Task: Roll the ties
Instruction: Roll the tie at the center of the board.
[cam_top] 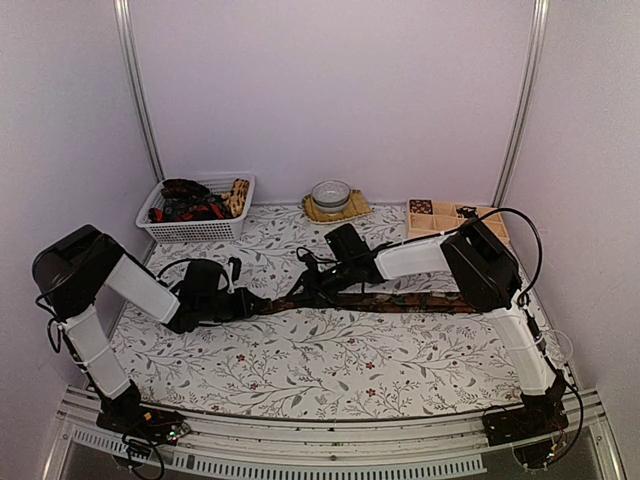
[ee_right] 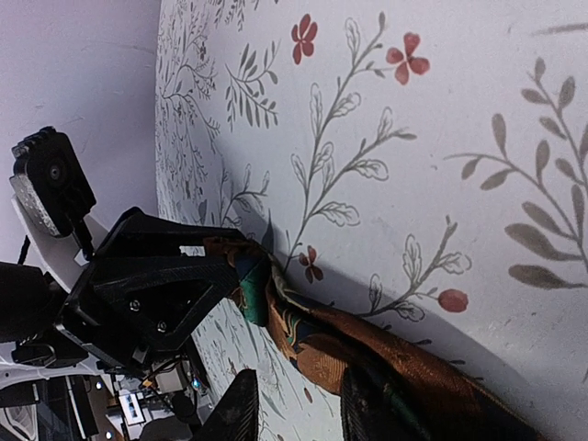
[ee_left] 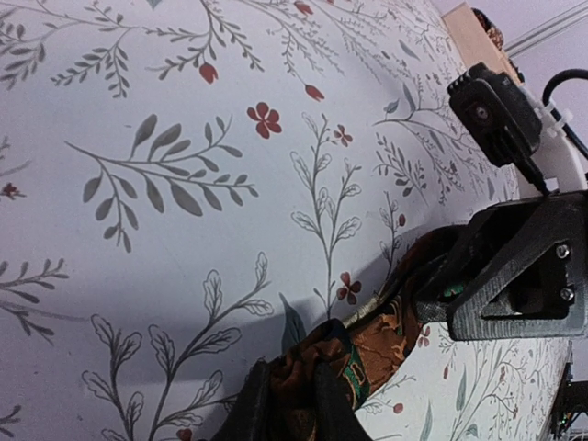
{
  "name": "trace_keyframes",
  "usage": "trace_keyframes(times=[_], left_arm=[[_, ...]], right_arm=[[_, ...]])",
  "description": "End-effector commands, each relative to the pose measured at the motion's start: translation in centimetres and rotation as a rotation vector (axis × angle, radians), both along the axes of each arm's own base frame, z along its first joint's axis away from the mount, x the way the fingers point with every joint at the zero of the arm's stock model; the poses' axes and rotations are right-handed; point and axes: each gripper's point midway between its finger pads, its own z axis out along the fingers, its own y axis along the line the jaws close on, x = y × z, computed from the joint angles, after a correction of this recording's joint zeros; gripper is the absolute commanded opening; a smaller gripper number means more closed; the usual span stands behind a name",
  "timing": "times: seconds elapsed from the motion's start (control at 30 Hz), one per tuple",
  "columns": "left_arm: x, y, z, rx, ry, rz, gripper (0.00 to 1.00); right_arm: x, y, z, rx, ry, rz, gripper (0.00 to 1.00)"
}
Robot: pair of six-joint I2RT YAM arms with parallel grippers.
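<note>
Across the tabletop's [cam_top: 300,370] middle, one tie [cam_top: 420,301] lay stretched left to right.
Left tool [ee_left: 287,409] pinched its limp end; right tool [ee_right: 299,409] stood spread beside the fabric. Soft and slippery, it likely wanted gripping at the tip. More ties [cam_top: 190,205] filled the far-left corner's basket [cam_top: 200,232].

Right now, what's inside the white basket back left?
The white basket holds a heap of dark ties with red patches, plus a tan-patterned one at its right end. How many there are, and anything beneath the heap, is hidden.
</note>
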Motion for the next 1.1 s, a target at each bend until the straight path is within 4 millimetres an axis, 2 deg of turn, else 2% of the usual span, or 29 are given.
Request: trace_keyframes(times=[0.0,0.13,0.23,0.37,0.5,0.57,0.63,0.8,0.97,1.07], left_arm=[[-3.3,0.8,-3.3,0.056,0.136,-0.026,0.14],[-3.2,0.6,-2.9,0.045,0.119,-0.03,0.14],[-3.3,0.5,-2.7,0.039,0.11,-0.042,0.13],[-3.4,0.4,-2.6,0.037,0.105,-0.056,0.13],[-3.5,0.3,-2.2,0.034,0.09,-0.072,0.13],[-3.7,0.4,-2.0,0.032,0.086,-0.071,0.13],[-3.8,0.6,-2.0,0.034,0.083,-0.068,0.13],[-4.1,0.8,-1.8,0.031,0.073,-0.065,0.14],[-4.2,0.8,-1.6,0.024,0.058,-0.073,0.14],[-4.4,0.7,-1.6,0.014,0.051,-0.083,0.14]], right_arm=[[2.4,-1.8,4.2,-0.065,-0.119,-0.093,0.31],[2.1,-2.0,5.5,-0.054,-0.14,-0.087,0.32],[1.6,-1.7,7.2,-0.022,-0.158,-0.076,0.32],[0.1,0.1,9.4,0.032,-0.175,-0.015,0.32],[-0.9,2.0,9.9,0.062,-0.187,0.044,0.32],[-1.0,2.5,9.4,0.069,-0.196,0.062,0.32],[-1.0,2.8,8.1,0.056,-0.187,0.073,0.31],[-1.8,3.6,8.3,0.076,-0.199,0.094,0.31],[-2.9,4.4,3.8,0.007,-0.105,0.12,0.3],[-3.6,4.8,2.3,0.0,-0.074,0.13,0.3]])
